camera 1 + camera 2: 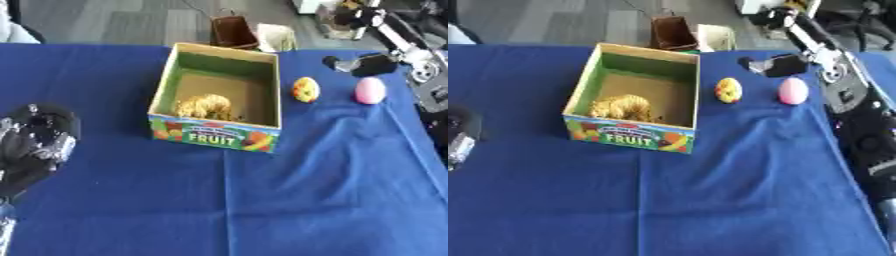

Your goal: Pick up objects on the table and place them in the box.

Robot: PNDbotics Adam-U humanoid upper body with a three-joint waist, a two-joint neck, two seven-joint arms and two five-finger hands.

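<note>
Two items left on the cloth, right of the box.

We saw our right hand just behind the pink egg, fingers unreadable; the yellow one lay boxward. Our left hand rested far off, fingers unclear too.

Tabletop covered in blue cloth, creased near the middle. On it: open box marked FRUIT; yellow egg-shaped thing just beside its right wall; pink egg further right, apart.
</note>
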